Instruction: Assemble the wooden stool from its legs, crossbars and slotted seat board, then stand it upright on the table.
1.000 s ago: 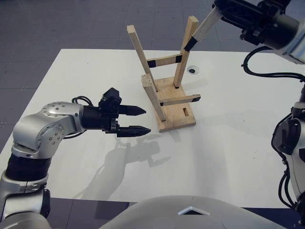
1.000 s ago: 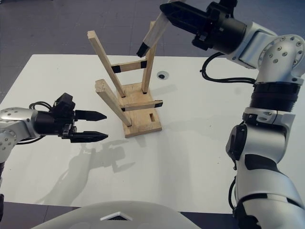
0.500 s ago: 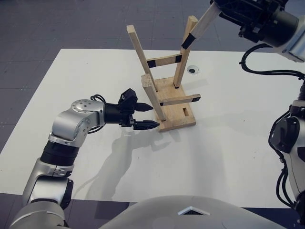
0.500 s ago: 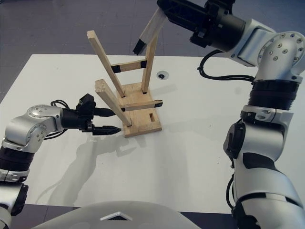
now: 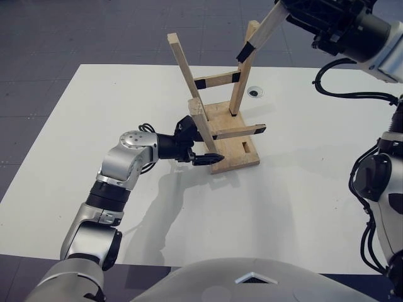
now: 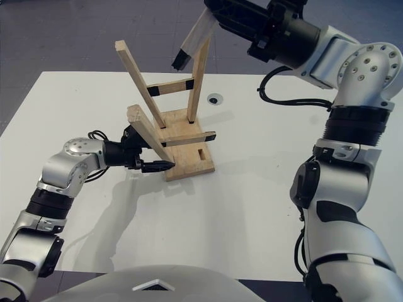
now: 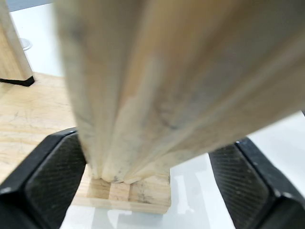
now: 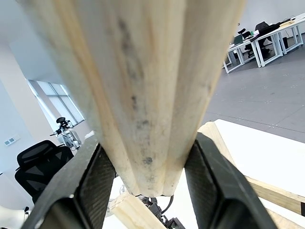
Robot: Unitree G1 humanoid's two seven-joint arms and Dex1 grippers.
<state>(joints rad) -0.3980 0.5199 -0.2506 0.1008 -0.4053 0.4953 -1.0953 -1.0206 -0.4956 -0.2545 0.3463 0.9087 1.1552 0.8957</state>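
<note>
A pale wooden seat board (image 5: 249,156) lies flat on the white table (image 5: 302,207). Three legs rise from it, leaning: near leg (image 5: 203,129), far-left leg (image 5: 184,66) and far-right leg (image 5: 238,88). An upper crossbar (image 5: 217,80) with black ends joins the far pair. A lower crossbar (image 5: 236,133) juts from the near leg. A loose leg (image 5: 261,31) hangs tilted above, black tip down.
</note>
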